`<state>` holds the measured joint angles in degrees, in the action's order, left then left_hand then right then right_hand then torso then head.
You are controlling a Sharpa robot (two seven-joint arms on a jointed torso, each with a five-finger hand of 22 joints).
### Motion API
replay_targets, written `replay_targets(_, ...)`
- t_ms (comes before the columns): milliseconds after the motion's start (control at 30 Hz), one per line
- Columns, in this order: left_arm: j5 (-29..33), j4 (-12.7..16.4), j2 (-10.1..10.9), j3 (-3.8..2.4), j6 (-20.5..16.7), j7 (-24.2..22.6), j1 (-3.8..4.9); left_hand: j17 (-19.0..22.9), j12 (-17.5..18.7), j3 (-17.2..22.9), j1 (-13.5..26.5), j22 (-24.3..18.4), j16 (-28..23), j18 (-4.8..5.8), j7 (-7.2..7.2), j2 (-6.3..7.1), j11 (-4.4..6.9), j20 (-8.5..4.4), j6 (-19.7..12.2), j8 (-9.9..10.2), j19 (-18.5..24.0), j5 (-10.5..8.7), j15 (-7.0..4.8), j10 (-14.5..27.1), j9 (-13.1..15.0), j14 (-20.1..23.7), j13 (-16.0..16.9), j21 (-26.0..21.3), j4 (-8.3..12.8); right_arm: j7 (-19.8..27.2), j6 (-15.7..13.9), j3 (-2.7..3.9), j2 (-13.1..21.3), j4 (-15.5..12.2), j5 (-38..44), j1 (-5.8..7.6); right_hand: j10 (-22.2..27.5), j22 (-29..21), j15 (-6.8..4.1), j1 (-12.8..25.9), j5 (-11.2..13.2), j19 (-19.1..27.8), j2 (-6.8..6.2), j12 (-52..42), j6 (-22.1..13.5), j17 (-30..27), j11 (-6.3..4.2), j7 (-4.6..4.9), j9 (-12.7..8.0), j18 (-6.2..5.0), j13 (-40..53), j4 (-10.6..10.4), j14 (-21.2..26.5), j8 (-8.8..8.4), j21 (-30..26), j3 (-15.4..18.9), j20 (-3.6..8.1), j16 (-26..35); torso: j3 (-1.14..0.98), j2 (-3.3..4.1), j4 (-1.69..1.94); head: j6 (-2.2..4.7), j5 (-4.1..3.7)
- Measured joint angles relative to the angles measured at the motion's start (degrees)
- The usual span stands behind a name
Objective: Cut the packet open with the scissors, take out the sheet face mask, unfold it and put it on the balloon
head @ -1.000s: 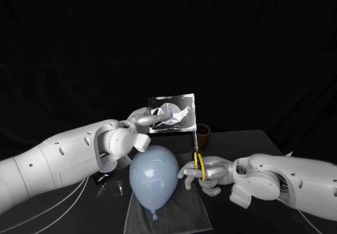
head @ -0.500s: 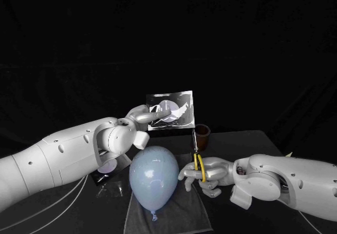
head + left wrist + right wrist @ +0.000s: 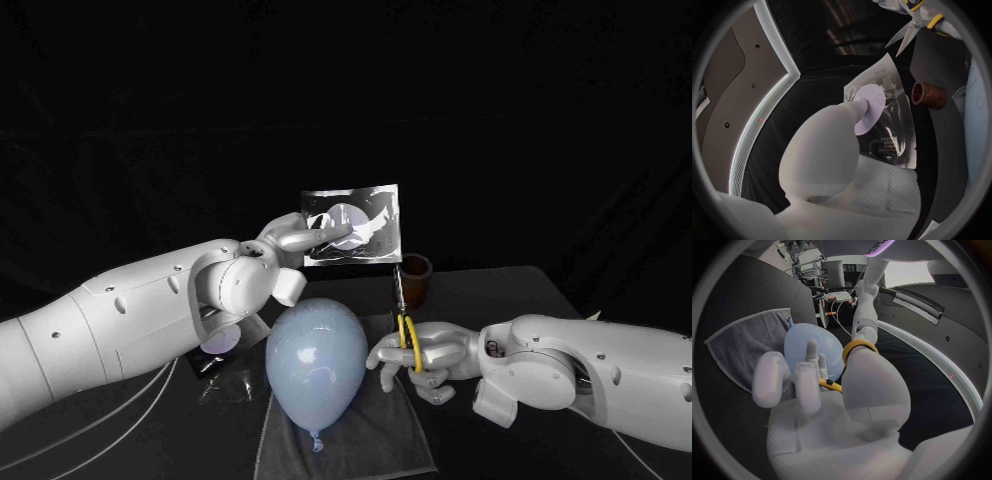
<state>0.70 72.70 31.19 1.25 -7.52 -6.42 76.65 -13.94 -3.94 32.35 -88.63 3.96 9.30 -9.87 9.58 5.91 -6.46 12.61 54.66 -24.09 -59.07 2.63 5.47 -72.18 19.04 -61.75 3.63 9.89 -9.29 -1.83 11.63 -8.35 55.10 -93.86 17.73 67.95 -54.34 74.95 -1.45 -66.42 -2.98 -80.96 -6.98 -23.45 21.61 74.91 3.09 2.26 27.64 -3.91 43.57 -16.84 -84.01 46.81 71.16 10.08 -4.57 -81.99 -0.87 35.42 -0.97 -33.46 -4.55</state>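
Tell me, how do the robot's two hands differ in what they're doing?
The left hand holds the silvery packet up high; the right hand sits lower, beside the balloon, gripping yellow-handled scissors with blades pointing up at the packet. Both are silver and each holds something.

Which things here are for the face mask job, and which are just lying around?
For the job: packet, held up by the left hand; scissors, in the right hand; balloon.
Just lying around: brown cup; grey cloth under the balloon.
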Motion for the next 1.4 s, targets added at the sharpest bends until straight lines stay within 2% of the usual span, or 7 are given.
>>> replay_targets(100,-0.2,0.3,0.0,0.00,0.2,0.1,0.00,0.0,0.0,0.6,0.2,0.0,0.0,0.02,0.00,0.22,0.00,0.22,0.0,0.0,0.2,0.00,0.00,0.0,0.0,0.0,0.0,0.0,0.6,0.0,0.1,0.00,0.0,0.0,0.0,0.00,0.0,0.0,0.00,-0.3,0.0,0.0,0.30,0.0,0.0,0.0,0.00,0.00,-0.1,0.00,0.0,0.0,0.0,0.00,0.0,0.0,0.00,0.3,0.02,0.00,0.00,-0.02,0.02)
replay_targets(333,-0.7,0.8,0.1,0.02,0.7,0.3,0.01,0.0,0.0,0.6,0.2,0.0,0.0,0.05,-0.01,0.23,0.00,0.22,0.0,0.0,0.2,-0.01,0.00,0.0,0.0,0.0,0.0,0.0,0.6,0.0,0.2,0.00,0.3,-0.2,0.0,0.00,0.0,0.0,0.00,-0.1,0.0,0.0,0.55,0.0,-0.4,0.0,0.01,0.20,-0.3,0.02,-0.1,0.0,0.0,0.43,0.0,0.0,0.02,0.4,0.03,0.00,-0.05,-0.08,0.09)
replay_targets(567,-0.9,1.0,0.3,0.04,0.9,0.6,0.01,0.0,0.0,0.6,0.5,0.0,0.0,0.09,-0.02,0.51,-0.01,0.21,0.0,0.0,0.2,-0.01,0.01,0.0,0.0,0.0,0.0,0.0,0.6,0.2,0.3,0.03,0.3,-0.7,-0.1,0.00,-0.1,0.0,0.00,-0.4,0.0,0.0,1.42,0.0,-0.6,0.0,-0.14,0.19,-0.8,0.03,-0.3,0.0,0.0,0.42,0.4,0.0,0.02,0.4,-0.01,0.00,-0.04,-0.13,0.16)
replay_targets(767,-1.0,1.2,0.3,0.05,1.0,0.8,0.01,0.0,0.0,0.6,0.5,0.0,0.0,0.11,-0.02,0.49,0.01,0.21,0.0,0.1,0.2,-0.02,0.01,0.0,0.0,0.0,0.0,0.0,0.6,0.4,0.3,0.27,0.5,-0.6,-0.1,-0.02,-0.1,0.0,0.00,-0.7,0.0,0.0,1.74,0.0,-0.6,0.0,-0.14,0.20,-1.3,0.04,-0.5,0.0,0.0,0.42,0.4,0.0,0.03,0.4,-0.02,0.00,-0.06,-0.18,0.20)
replay_targets(833,-1.0,1.2,0.3,0.06,1.0,0.9,0.01,0.0,0.0,0.6,0.5,0.0,0.0,0.12,-0.03,0.47,0.12,0.21,0.0,0.1,0.2,-0.07,0.01,-0.1,0.0,0.0,0.0,0.0,0.6,0.5,0.2,0.37,0.5,-0.6,-0.1,-0.01,-0.1,0.0,0.00,-0.7,0.0,0.0,2.28,0.0,-0.8,0.0,-0.18,0.42,-1.5,0.04,-0.5,0.1,0.0,0.42,0.4,0.1,0.03,0.4,-0.03,0.00,-0.06,-0.18,0.20)
replay_targets(1000,-1.1,1.4,0.3,0.07,1.1,1.0,0.01,0.0,0.0,0.6,0.4,0.0,0.0,0.14,-0.03,0.42,0.22,0.21,0.0,0.0,0.2,-0.20,0.01,-0.2,0.0,0.0,0.0,0.0,0.6,0.7,0.1,0.60,0.4,-0.4,0.0,0.00,0.0,0.0,0.00,-0.7,0.0,0.0,2.27,0.0,-1.2,0.0,-0.21,0.51,-1.8,0.05,-0.6,0.3,0.0,0.42,0.6,0.3,0.03,0.4,-0.04,0.00,-0.06,-0.18,0.26)
replay_targets(1400,-1.1,1.9,0.6,0.07,1.2,1.2,0.01,0.0,0.0,0.8,0.4,0.0,0.0,0.17,-0.04,0.37,0.22,0.21,0.0,-0.1,0.2,0.00,0.01,-0.2,0.0,0.0,0.0,0.0,0.8,1.1,-0.1,0.82,0.2,0.2,0.2,0.42,-0.1,0.0,0.00,-1.4,0.0,0.0,3.31,0.0,-1.3,0.0,-0.15,0.54,-2.8,0.07,-0.9,0.3,0.0,0.42,0.6,1.1,0.03,0.4,-0.03,0.00,-0.04,-0.19,0.09)
